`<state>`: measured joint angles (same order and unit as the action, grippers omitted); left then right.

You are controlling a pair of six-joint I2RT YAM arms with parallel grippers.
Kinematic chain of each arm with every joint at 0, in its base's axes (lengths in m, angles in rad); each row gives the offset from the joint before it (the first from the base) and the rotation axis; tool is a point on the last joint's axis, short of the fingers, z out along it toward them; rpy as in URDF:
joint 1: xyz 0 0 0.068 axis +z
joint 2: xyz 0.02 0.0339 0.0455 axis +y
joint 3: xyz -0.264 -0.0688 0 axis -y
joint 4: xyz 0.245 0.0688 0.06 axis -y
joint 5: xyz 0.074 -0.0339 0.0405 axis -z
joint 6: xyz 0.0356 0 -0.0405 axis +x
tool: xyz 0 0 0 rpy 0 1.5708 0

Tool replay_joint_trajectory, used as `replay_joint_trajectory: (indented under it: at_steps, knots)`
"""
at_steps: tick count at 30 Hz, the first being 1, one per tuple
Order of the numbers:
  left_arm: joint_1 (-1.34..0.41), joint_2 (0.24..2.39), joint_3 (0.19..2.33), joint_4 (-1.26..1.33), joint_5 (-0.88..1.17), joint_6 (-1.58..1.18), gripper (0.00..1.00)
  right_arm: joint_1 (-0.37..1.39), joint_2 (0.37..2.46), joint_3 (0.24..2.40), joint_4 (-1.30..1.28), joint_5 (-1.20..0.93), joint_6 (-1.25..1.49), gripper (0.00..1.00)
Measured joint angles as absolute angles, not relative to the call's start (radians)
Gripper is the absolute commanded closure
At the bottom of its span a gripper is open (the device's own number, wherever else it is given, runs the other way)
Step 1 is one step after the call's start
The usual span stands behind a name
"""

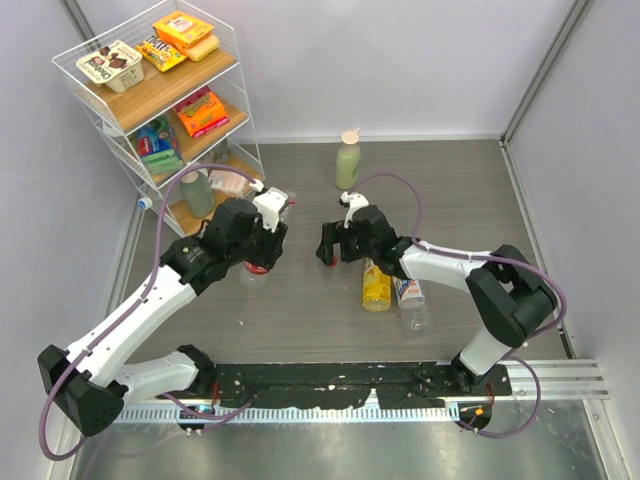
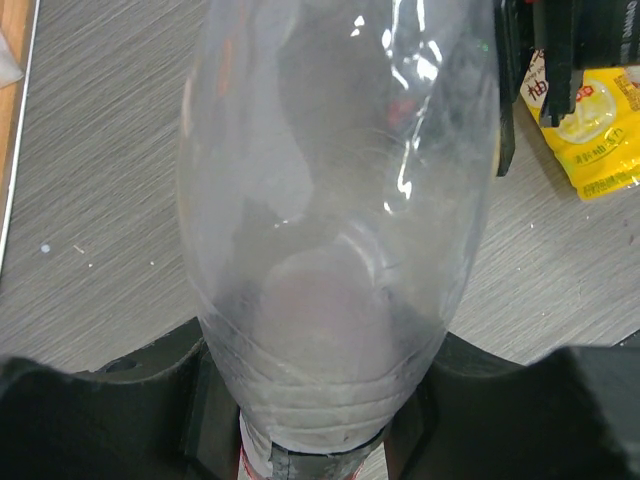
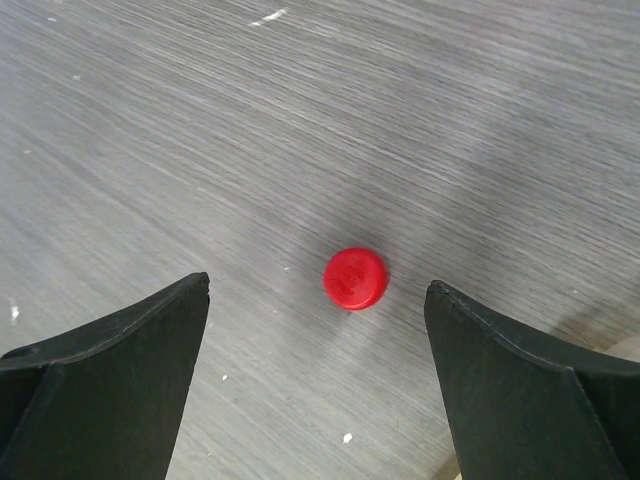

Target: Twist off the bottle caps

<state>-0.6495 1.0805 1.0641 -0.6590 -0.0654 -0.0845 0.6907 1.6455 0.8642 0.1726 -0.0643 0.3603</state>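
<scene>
My right hand (image 3: 318, 300) hangs over the counter (image 3: 470, 110) with its fingers spread wide. The red cap (image 3: 355, 278) lies loose on the counter between them, touching neither. To the left of the cap, my left hand (image 1: 260, 252) is clamped tight on a clear bottle (image 2: 335, 200). Just right of the cap, a yellow bottle (image 1: 376, 288) lies on its side. Beyond the cap, a green bottle (image 1: 347, 163) stands upright.
</scene>
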Motion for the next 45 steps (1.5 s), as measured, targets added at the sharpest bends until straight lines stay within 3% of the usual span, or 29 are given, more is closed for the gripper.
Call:
replay_joint_trajectory:
  at_steps: [4, 15, 22, 29, 33, 38, 45]
  knots:
    - [-0.649, 1.063, 1.055, -0.654, -0.05, -0.073, 0.92, 0.69, 1.581, 0.864, 0.16, -0.107, 0.354, 0.0]
    - [-0.649, 1.036, 1.052, -0.654, 0.022, -0.061, 0.91, 0.685, 1.28, 0.786, 0.191, -0.293, 0.346, 0.0]
    - [-0.649, 1.013, 1.047, -0.652, 0.12, -0.043, 0.9, 0.683, 1.145, 0.745, 0.327, -0.472, 0.383, 0.0]
    - [-0.649, 1.006, 1.044, -0.647, 0.308, -0.025, 0.89, 0.683, 1.14, 0.738, 0.529, -0.598, 0.505, 0.0]
    - [-0.649, 1.02, 1.044, -0.648, 0.384, -0.017, 0.89, 0.683, 1.167, 0.738, 0.634, -0.624, 0.564, 0.04]
    - [-0.649, 1.024, 1.044, -0.647, 0.435, -0.017, 0.89, 0.683, 1.226, 0.738, 0.734, -0.637, 0.646, 0.17]
    - [-0.649, 1.024, 1.044, -0.648, 0.474, -0.017, 0.89, 0.683, 1.258, 0.738, 0.815, -0.636, 0.719, 0.21]
